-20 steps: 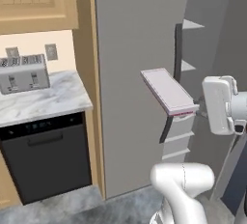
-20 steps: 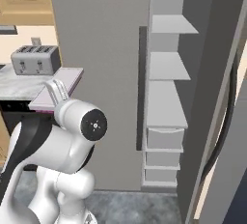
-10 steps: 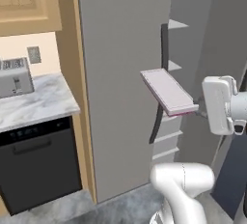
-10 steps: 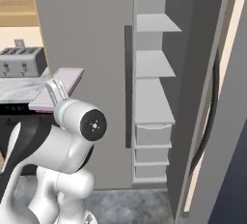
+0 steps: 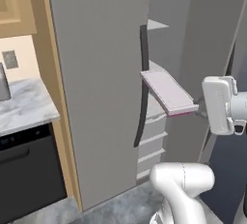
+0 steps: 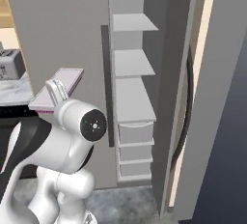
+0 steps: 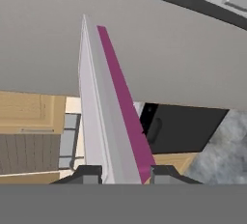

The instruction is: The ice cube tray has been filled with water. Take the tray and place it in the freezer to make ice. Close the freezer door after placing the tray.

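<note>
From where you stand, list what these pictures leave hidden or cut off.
- Water in the ice cube tray: cells too faint in the left base view; edge-on in the hand view.
- Claw grip: the tray's end covers the contact.
- Freezer door: top cut by the right base view's edge.
- Toaster: cut by the left edge.

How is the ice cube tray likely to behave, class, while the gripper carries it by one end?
The ice cube tray juts out level without sagging, so probably stiff. It is thin and flat, so probably light. Held at one end by the gripper, it may tilt and spill.
</note>
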